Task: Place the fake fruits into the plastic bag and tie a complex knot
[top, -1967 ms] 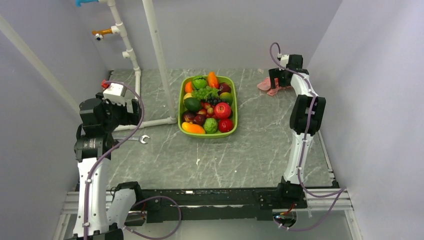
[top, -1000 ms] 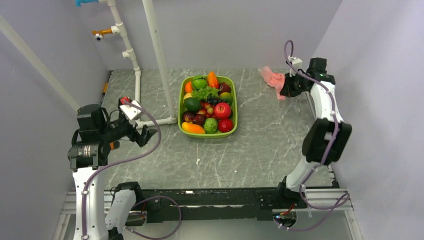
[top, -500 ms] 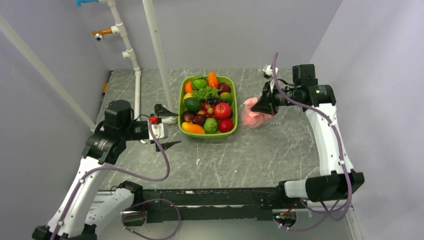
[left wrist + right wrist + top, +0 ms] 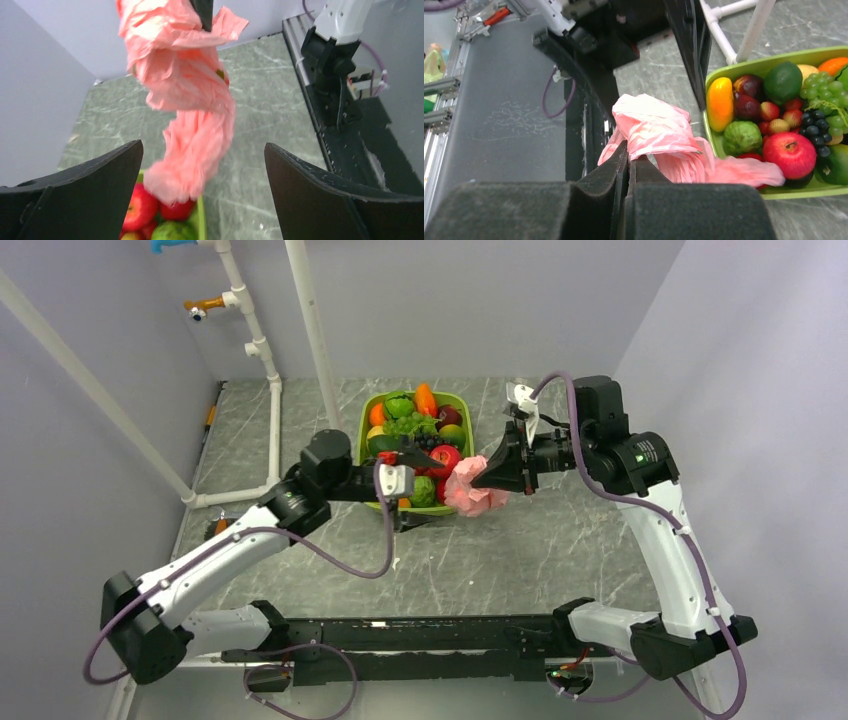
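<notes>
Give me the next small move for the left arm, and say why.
Probably ease the left gripper forward and close it on the hanging lower part of the plastic bag. The right gripper is shut on the bag's top, the bag dangles bunched between the left gripper's open jaws, and the fake fruits lie in the green tray; a second grip seems needed to spread it.

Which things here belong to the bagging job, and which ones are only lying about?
For the job: fruits, pink bag pinched by the right gripper, open left gripper.
Only lying about: green tray, white pipes.
</notes>
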